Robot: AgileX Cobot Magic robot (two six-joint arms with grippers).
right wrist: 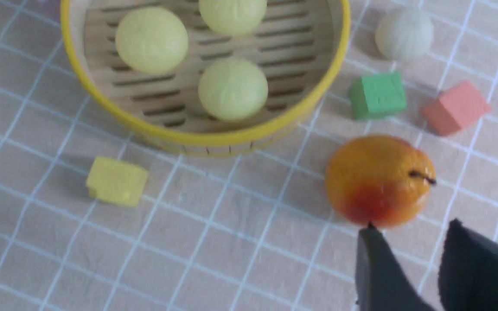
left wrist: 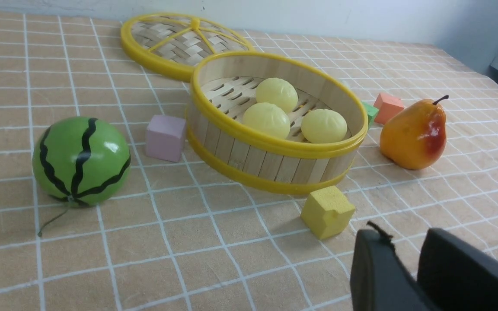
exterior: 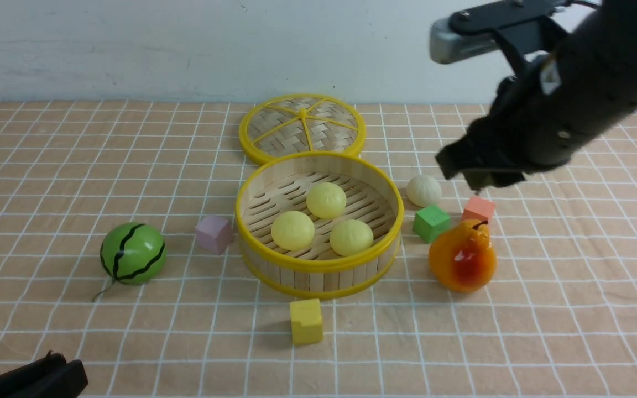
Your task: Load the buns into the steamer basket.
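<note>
While all 3 yellowish buns (exterior: pixel 326 200) are sitting inside the steamer basket (exterior: pixel 318 265), midway between the bench's left and right edges, the right gripper (exterior: pixel 479 177) is hanging above the pear (exterior: pixel 462 257) toward the right edge, fingers parted and carrying nothing. The left gripper (left wrist: pixel 404 236) is hovering at the near left corner, slightly parted, also empty. A needless descent would probably be knocking the pear into the basket wall, or seizing the whitish bun (exterior: pixel 423 190) by mistake. The right wrist view is showing the buns from above; only the other 2 views are showing the lid (exterior: pixel 302 127) toward the far edge.
</note>
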